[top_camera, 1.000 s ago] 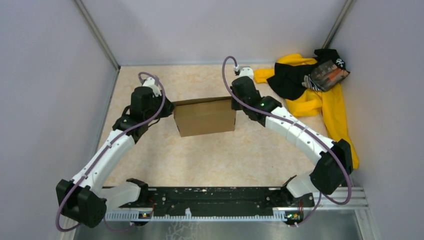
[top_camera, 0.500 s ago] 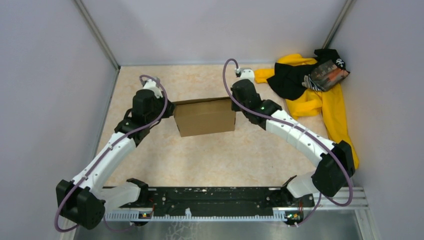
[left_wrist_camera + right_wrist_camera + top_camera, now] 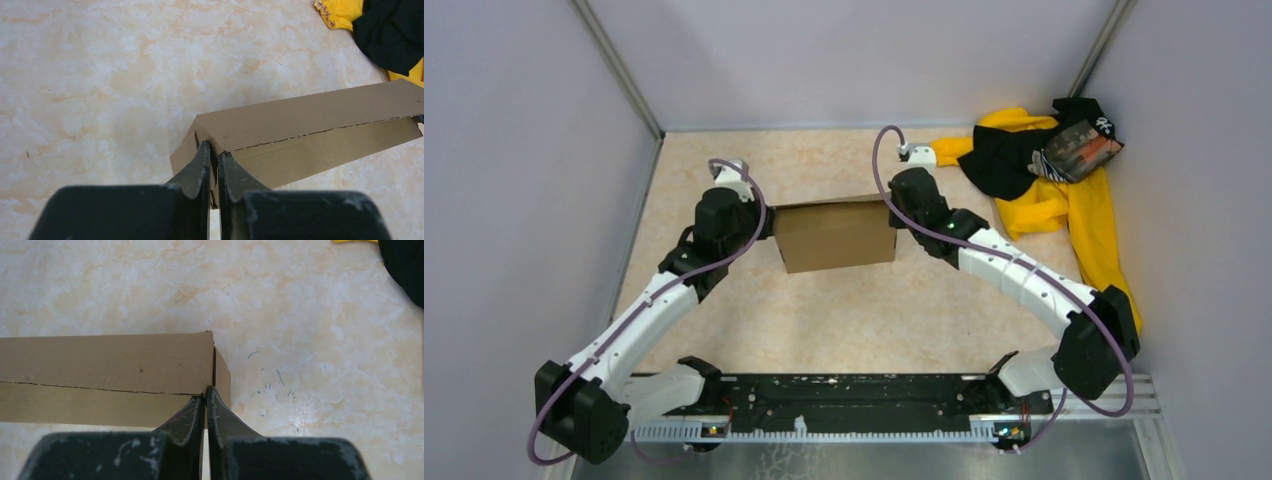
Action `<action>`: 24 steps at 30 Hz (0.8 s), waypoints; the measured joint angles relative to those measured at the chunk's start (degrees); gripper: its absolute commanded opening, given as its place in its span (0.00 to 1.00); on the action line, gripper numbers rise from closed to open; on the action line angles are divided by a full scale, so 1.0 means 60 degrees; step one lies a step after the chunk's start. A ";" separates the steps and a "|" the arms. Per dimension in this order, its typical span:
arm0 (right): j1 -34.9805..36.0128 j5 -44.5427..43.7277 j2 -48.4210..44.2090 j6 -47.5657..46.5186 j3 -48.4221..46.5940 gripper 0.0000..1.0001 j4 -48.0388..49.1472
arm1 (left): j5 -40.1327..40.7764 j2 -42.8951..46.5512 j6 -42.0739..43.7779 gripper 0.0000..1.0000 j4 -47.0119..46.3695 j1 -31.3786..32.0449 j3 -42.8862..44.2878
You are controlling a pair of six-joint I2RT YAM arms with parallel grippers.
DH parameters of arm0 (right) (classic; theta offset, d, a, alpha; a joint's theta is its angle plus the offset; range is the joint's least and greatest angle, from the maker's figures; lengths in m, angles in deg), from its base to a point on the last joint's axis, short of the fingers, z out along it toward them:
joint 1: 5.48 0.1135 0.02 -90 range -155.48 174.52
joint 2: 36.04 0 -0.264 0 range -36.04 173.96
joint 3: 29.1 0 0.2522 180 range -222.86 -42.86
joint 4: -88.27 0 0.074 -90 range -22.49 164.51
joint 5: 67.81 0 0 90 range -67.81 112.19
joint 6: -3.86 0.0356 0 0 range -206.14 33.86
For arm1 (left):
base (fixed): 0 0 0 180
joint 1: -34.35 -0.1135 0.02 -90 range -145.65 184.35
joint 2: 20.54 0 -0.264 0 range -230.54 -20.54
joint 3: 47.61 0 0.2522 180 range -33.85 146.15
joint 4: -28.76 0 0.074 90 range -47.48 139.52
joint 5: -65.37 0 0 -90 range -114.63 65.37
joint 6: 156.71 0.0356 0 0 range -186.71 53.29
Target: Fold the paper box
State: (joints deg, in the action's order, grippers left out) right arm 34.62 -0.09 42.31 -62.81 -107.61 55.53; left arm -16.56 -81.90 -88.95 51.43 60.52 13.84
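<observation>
Two grippers, one at each end of the paper box [image 3: 834, 235]

You had the paper box sitting a little toward the far edge of the tabletop [image 3: 864, 310], roughly midway between its left and right edges. Its plain brown near face looked back at the arm bases. Your grippers bracketed it end to end.

Your left gripper [image 3: 212, 150] was at the box's left end. From the wrist, the jaws were nearly together, with only a thin gap between them. A cardboard wall at the box's near left corner ran down into that gap, so you had that edge pinched. A dark slit ran from that corner along the top of the box.

Your right gripper [image 3: 205, 392] was at the opposite end. Its jaws were fully closed and the fingertips [image 3: 195, 407] met right against the box's near right corner, where another slit line ended. Whether any cardboard was caught between them, you couldn't tell from the wrist view.

Off in the far right corner of the tabletop, well apart from the box, lay the yellow-and-black clothing pile [image 3: 1044, 170].
</observation>
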 measured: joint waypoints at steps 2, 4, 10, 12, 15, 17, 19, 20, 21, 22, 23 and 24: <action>0.0004 -0.0036 -0.0033 0.0022 0.0091 0.00 0.0036 | 0.0149 0.0007 0.0004 0.00 -0.0087 0.0106 -0.0062; 0.0004 -0.0080 -0.0058 0.0047 0.0135 0.00 0.0058 | 0.0259 0.0007 0.0007 0.00 -0.0182 0.0189 -0.0117; 0.0004 -0.0164 -0.0175 0.0058 0.0379 0.00 0.0193 | 0.0630 0.0004 0.0000 0.00 -0.0492 0.0426 -0.0302; 0.0004 -0.0204 -0.0200 0.0062 0.0426 0.00 0.0233 | 0.0772 0.0004 -0.0007 0.00 -0.0597 0.0506 -0.0372; 0.0004 -0.0273 -0.0222 0.0080 0.0481 0.00 0.0270 | 0.0918 -0.0015 -0.0047 0.00 -0.0750 0.0594 -0.0470; 0.0004 -0.0310 -0.0226 0.0087 0.0484 0.00 0.0266 | 0.1064 -0.0044 -0.0080 0.00 -0.0900 0.0685 -0.0539; 0.0004 -0.0357 -0.0226 0.0087 0.0484 0.00 0.0259 | 0.1213 -0.0066 -0.0113 0.00 -0.1075 0.0765 -0.0634; 0.0004 -0.0364 -0.0226 0.0087 0.0481 0.00 0.0259 | 0.1311 -0.0066 -0.0138 0.00 -0.1180 0.0816 -0.0696; 0.0004 -0.0390 -0.0226 0.0087 0.0481 0.00 0.0259 | 0.1399 -0.0069 -0.0157 0.00 -0.1279 0.0863 -0.0754; 0.0004 -0.0423 -0.0226 0.0091 0.0481 0.00 0.0251 | 0.1479 -0.0066 -0.0175 0.00 -0.1392 0.0914 -0.0816; 0.0004 -0.0441 -0.0226 0.0091 0.0484 0.00 0.0244 | 0.1570 -0.0069 -0.0193 0.00 -0.1497 0.0973 -0.0874; 0.0004 -0.0481 -0.0226 0.0098 0.0484 0.00 0.0240 | 0.1716 -0.0073 -0.0211 0.00 -0.1617 0.1056 -0.0943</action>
State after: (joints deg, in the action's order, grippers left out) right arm 34.64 -2.98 40.95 -62.22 -104.70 56.97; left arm -6.26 -82.34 -90.21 41.73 66.86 8.17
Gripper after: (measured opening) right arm 0.007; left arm 0.081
